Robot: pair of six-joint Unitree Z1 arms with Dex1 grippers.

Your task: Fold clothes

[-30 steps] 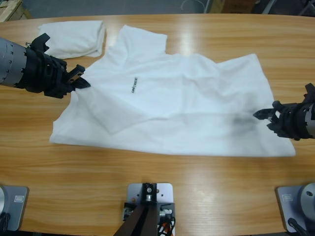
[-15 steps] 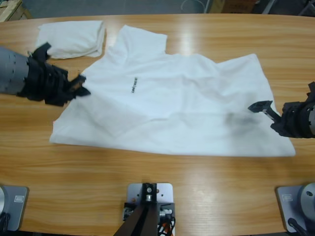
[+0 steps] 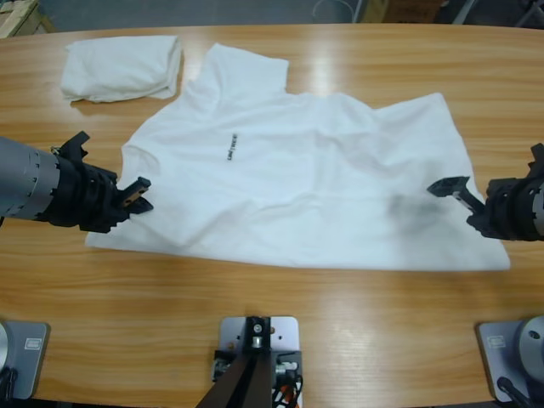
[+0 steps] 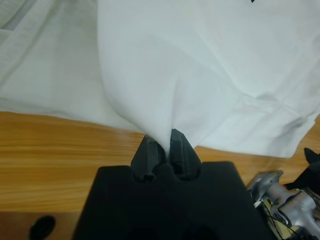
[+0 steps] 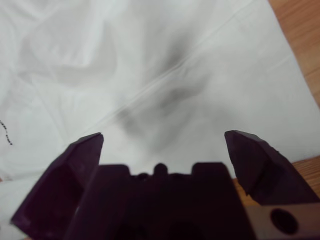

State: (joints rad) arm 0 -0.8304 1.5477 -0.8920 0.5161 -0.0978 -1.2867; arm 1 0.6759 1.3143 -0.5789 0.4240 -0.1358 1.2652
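While my left hand (image 3: 140, 195) is pinching the T-shirt (image 3: 306, 170) sleeve, my right hand (image 3: 455, 189) is hovering agape over its hem; I'm judging a hem grasp comes next.

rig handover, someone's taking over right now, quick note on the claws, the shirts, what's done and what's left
Left claw: shut on a pinch of the spread T-shirt, at its edge on the left of the high view.
Right claw: open, poised over the shirt's opposite end, gripping nothing.
Folded T-shirt: lying apart near the table's far edge, seemingly finished.
Left: the spread shirt lies mostly flat, with no completed fold visible.
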